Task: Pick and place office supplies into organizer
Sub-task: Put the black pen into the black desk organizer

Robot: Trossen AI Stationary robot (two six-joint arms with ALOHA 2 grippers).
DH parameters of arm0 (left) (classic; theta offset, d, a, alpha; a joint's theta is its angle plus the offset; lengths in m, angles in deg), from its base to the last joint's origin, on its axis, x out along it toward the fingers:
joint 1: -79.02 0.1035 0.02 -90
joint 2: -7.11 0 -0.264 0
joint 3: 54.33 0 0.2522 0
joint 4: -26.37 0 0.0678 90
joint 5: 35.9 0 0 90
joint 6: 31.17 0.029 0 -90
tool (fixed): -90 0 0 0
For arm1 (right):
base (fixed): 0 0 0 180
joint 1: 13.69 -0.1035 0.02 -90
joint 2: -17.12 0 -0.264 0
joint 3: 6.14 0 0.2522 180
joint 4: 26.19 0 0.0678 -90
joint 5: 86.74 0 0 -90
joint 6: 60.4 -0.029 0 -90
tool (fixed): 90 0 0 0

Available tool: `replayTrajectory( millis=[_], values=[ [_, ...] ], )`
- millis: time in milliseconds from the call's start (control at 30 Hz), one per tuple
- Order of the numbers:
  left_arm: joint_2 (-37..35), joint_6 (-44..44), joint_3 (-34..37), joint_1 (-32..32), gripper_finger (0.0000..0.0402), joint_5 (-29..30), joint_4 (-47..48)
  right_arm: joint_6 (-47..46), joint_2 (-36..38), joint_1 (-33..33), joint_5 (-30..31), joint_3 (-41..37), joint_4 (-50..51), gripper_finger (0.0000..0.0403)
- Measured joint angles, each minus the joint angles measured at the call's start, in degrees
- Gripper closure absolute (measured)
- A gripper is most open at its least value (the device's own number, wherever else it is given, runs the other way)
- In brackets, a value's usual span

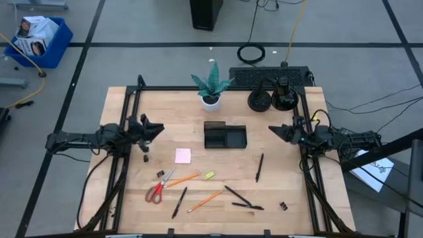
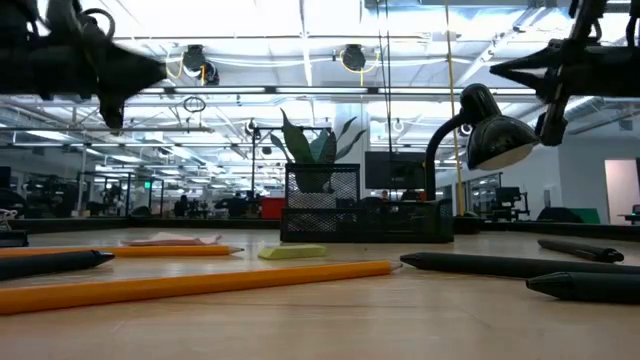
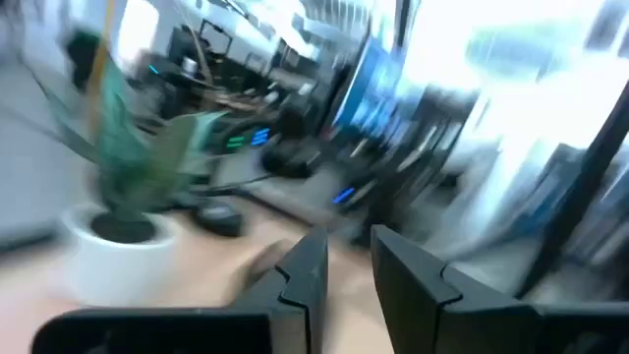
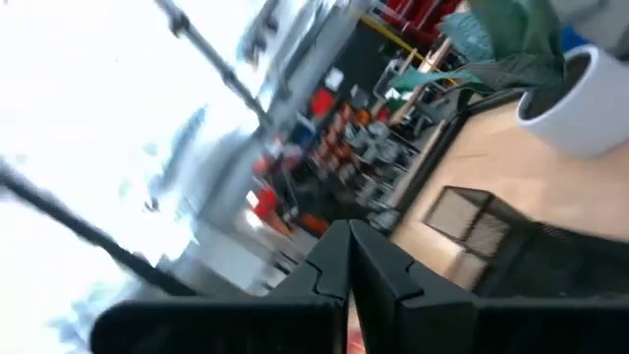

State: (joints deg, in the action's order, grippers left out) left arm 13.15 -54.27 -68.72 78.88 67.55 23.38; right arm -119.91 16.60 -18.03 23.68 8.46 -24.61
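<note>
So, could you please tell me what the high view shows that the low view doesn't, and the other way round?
Only the high view shows the red-handled scissors, the binder clips and the keyboard. Only the low view shows the room behind the table. Both show the two grippers, organizer, plant, lamp, sticky-note pad, highlighter, pencils and pens.
</note>
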Motion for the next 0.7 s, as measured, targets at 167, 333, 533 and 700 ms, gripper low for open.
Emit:
replayTrajectory(
  millis=[167, 333, 533, 700],
  values=[
    [0.0, -18.1, 0.0, 0.0, 0.0316, 2.5, -7.9, -11.0, 0.0, 0.3, 2.6, 0.0, -2.0, 0.0399],
    [0.0, -25.8, 0.0, 0.1, 0.0316, 7.9, -8.9, -12.6, -0.3, 0.4, 6.5, 0.0, -1.9, 0.0399],
    [0.3, -32.1, 0.0, 0.0, 0.0316, 7.6, -8.9, -11.9, -0.5, 0.8, 5.2, 0.0, -8.6, 0.0399],
    [0.3, -36.5, 0.0, 0.0, 0.0316, 7.3, -8.8, -6.5, -2.6, 0.7, -1.4, 0.5, -22.3, 0.0399]
  ],
)
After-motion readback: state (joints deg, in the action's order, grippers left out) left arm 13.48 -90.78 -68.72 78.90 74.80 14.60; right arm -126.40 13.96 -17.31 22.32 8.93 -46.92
